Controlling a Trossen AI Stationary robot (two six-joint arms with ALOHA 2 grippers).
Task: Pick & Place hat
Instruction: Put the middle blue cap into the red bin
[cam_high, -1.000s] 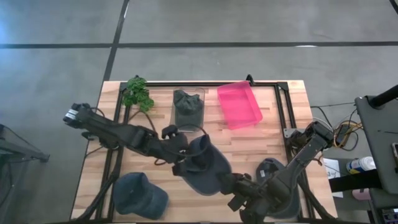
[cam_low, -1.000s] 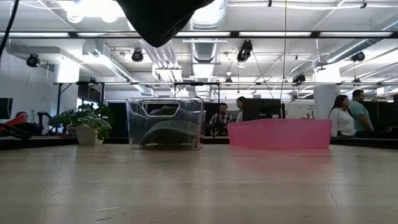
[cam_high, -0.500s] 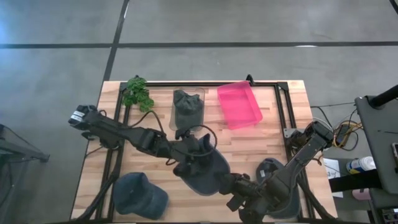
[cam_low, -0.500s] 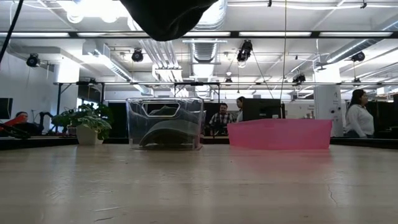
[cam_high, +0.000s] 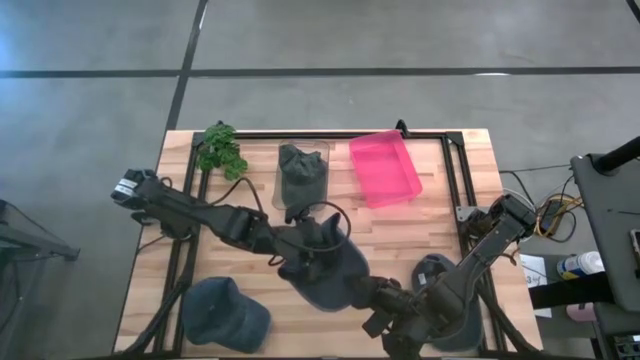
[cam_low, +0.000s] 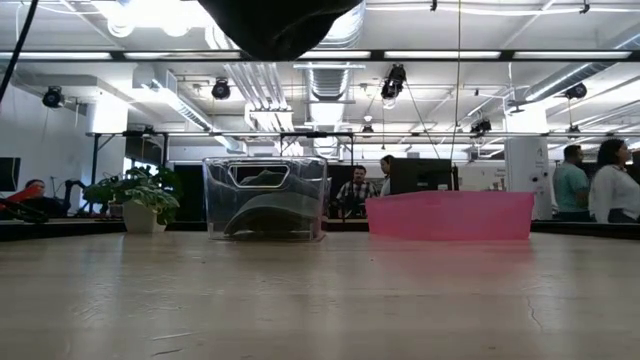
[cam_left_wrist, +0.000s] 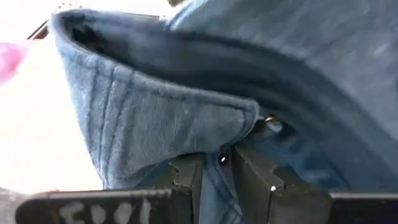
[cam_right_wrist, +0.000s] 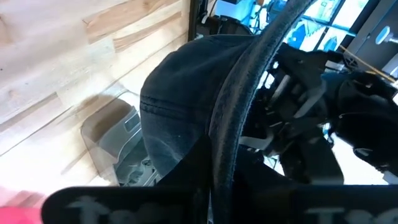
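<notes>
**Denim cap airborne between both arms, mid-table**

I have the soft blue denim cap (cam_high: 325, 262) lifted off the wooden table (cam_high: 440, 215), hanging near the middle, just short of the clear plastic bin (cam_high: 302, 172) that already holds a dark hat. My left gripper (cam_high: 300, 243) is pinched on a fold of the cap's fabric; in the left wrist view the cloth runs down between its fingers (cam_left_wrist: 252, 177). My right gripper (cam_high: 375, 300) is clamped tight on the cap's opposite edge, near the brim.

I judge the cap light and floppy: the crown sags and folds where it is unsupported, so it will drape instead of holding shape. The stitched rim or the stiffer brim is the better hold; loose crown cloth could slide out.

A second denim cap (cam_high: 225, 312) lies at the table's near left, and a pink tray (cam_high: 385, 167) sits beside the bin.
</notes>
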